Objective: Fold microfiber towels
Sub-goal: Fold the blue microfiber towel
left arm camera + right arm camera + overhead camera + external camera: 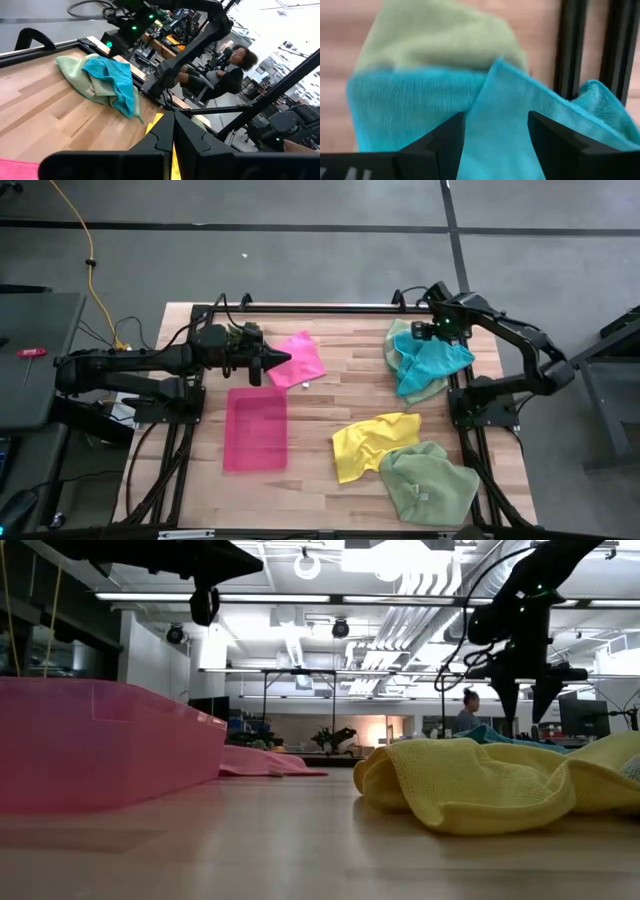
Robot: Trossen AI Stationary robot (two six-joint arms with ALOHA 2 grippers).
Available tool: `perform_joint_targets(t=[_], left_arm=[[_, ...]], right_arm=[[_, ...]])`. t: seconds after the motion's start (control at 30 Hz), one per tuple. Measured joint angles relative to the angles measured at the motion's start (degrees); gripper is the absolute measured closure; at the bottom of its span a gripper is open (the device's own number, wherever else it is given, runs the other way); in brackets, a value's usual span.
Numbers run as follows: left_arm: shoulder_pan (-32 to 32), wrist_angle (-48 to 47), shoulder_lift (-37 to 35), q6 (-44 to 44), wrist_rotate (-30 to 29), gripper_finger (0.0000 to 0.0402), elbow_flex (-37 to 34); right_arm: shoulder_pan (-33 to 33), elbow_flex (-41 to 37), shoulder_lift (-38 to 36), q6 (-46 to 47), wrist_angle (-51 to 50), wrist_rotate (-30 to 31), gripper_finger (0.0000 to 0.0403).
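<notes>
Looking straight down at the surface point(330, 395), you've got the right gripper point(432, 332) hanging over the teal towel point(430, 365) up at about 1 o'clock, jaws half open and holding nothing. That teal cloth lies crumpled on top of a pale green towel point(405, 345), right against the black frame rail point(455, 395) at the edge. The wrist camera shows the teal fabric point(490, 120) filling the gap between the fingers point(445, 145), with the green one point(435, 40) poking out beyond it.

So if you're going in for a pinch, my take is: aim for a single teal corner or edge, not the bunched middle, or you'll probably drag the green one along with it. Come down slowly, close only on the top layer, then pull it toward open wood at the centre before flattening it out.

The left gripper point(272, 358) waits at roughly 11 o'clock, jaws clenched and empty, tip over the folded hot pink towel point(298, 358). The pink tray point(255, 430) sits just below that. The yellow towel point(370, 442) and another pale green towel point(428, 482) lie rumpled around 5 o'clock, overlapping each other, so keep your landing spot clear of them.
</notes>
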Motion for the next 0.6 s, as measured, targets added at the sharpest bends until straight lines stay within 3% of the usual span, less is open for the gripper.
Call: perform_joint_targets(t=[0.17,0.33,0.6], left_arm=[[0.0,0.2,0.0,0.0,0.0,0.04,0.0],[0.0,0.2,0.0,0.0,0.0,0.04,0.0],[0.0,0.3,0.0,0.0,0.0,0.04,0.0]], right_arm=[[0.2,-0.1,2.0,10.6,6.3,3.6,0.0194],[0.1,-0.1,3.6,20.7,4.3,9.4,0.0194],[0.3,-0.1,6.9,24.2,4.5,10.3,0.0194]])
